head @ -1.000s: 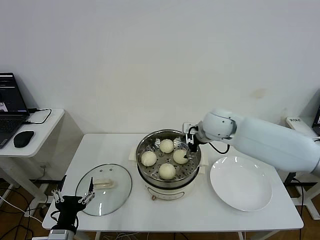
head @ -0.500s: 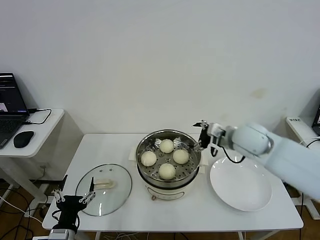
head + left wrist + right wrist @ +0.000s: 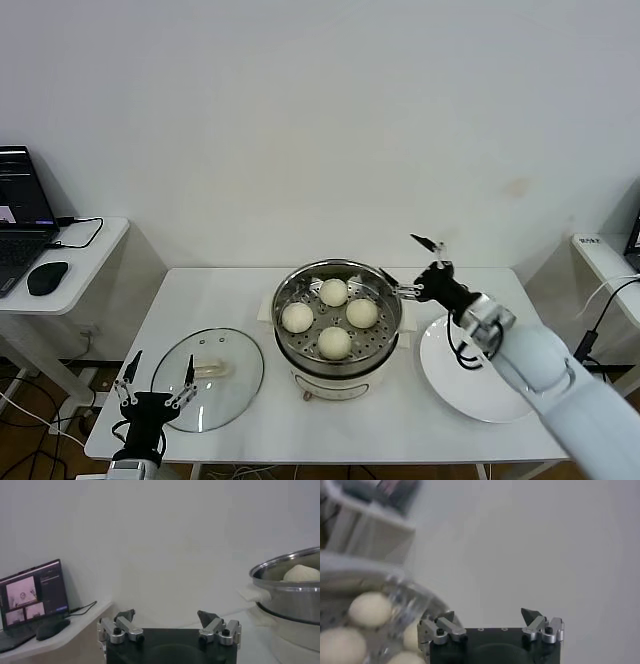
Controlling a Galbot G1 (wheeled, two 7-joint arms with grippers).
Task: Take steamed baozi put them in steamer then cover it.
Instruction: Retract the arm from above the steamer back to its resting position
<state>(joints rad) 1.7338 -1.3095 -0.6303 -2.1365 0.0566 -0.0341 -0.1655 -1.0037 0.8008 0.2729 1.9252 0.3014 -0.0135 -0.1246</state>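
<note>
Head view: four baozi (image 3: 333,291) in steamer (image 3: 338,330), cover (image 3: 208,378) on table (image 3: 400,420); right claw (image 3: 414,266) apart beside steamer, left claw (image 3: 156,378) apart near cover.

We see a brightly and evenly lit room, the light soft and diffuse with no clear source. Shadows on the counter (image 3: 230,300) are faint, a pale one under the steamer (image 3: 338,325). Its steel rim gives mild glare, and the cover (image 3: 207,378) shows a weak sheen. Our head view is sharp except for the blurred right arm. In the right wrist view the steamer (image 3: 365,615) and baozi (image 3: 369,608) smear with motion blur, while the right gripper (image 3: 490,622) stays crisp. In the left wrist view the laptop (image 3: 32,597) looks slightly soft.
</note>
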